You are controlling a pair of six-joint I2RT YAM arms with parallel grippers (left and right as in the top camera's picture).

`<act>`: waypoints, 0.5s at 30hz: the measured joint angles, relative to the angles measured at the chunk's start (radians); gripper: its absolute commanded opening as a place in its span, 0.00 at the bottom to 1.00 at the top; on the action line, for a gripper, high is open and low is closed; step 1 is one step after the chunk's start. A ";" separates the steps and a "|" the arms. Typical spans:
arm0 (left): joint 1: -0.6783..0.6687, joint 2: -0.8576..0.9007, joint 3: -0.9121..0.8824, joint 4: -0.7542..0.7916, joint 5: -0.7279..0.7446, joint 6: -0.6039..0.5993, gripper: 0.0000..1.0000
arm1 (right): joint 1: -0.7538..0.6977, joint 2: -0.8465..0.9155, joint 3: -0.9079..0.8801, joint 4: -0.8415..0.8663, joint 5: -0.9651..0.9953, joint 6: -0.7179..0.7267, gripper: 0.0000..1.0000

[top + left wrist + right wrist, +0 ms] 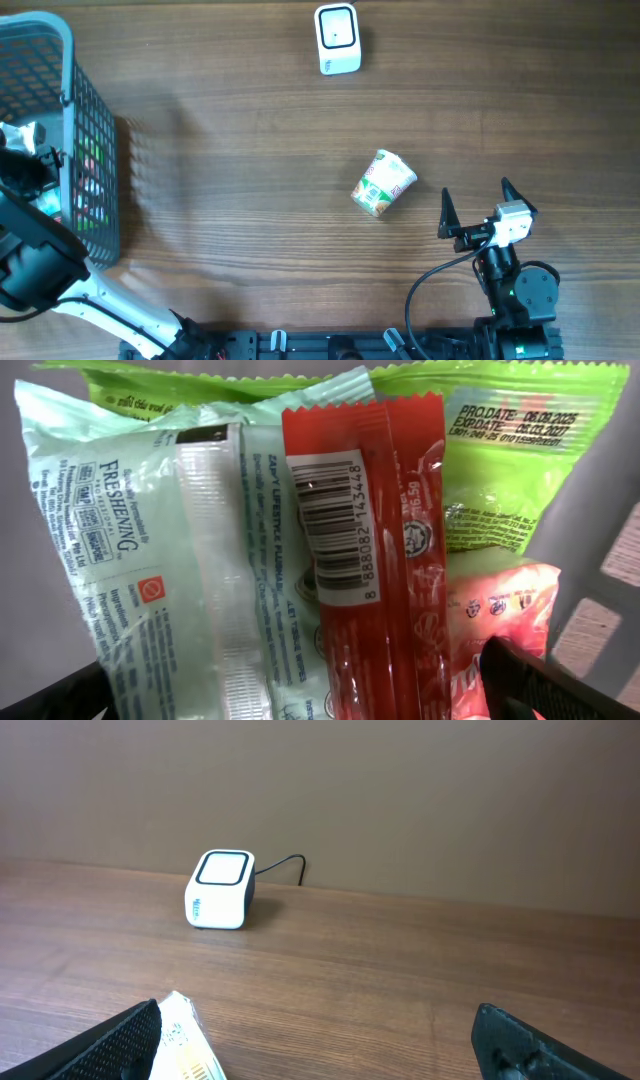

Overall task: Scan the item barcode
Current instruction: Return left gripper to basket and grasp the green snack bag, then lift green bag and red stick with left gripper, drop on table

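My left gripper (pixel 305 698) hangs open inside the grey basket (pixel 95 150), just above a pile of packets. A red packet (pixel 365 560) with a white barcode label facing up lies between its fingers, untouched. Under it are a pale green wipes pack (pixel 150 550), a bright green bag (pixel 500 450) and a pink packet (pixel 500 605). The white scanner (pixel 337 38) stands at the table's far edge, also seen as the scanner (pixel 220 888) in the right wrist view. My right gripper (pixel 475 205) rests open and empty near the front right.
A green and white cup-shaped snack pack (pixel 383 182) lies on its side mid-table, just left of my right gripper; its edge shows as the pack (pixel 185 1040) by the left finger. The scanner's cable (pixel 285 862) runs back to the wall.
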 measured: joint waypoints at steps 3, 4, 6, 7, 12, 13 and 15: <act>0.004 -0.001 0.001 -0.004 -0.012 -0.029 1.00 | 0.000 0.000 0.000 0.000 0.000 0.000 1.00; 0.009 -0.001 0.001 -0.004 -0.014 -0.035 1.00 | 0.000 0.000 0.000 0.000 0.000 0.000 1.00; 0.030 -0.002 0.001 -0.002 -0.019 -0.048 1.00 | 0.000 0.000 0.000 0.000 0.000 0.000 1.00; 0.037 -0.003 0.004 0.000 -0.027 -0.066 1.00 | 0.000 0.000 0.000 0.000 0.000 0.000 1.00; 0.057 -0.007 0.110 -0.015 -0.082 -0.191 1.00 | 0.000 0.000 0.000 0.000 0.000 0.000 1.00; 0.056 -0.018 0.116 -0.016 -0.085 -0.206 1.00 | 0.000 0.000 0.000 0.000 0.000 0.000 1.00; 0.051 -0.025 0.117 -0.016 -0.090 -0.240 1.00 | 0.000 0.000 0.000 0.000 0.000 0.000 1.00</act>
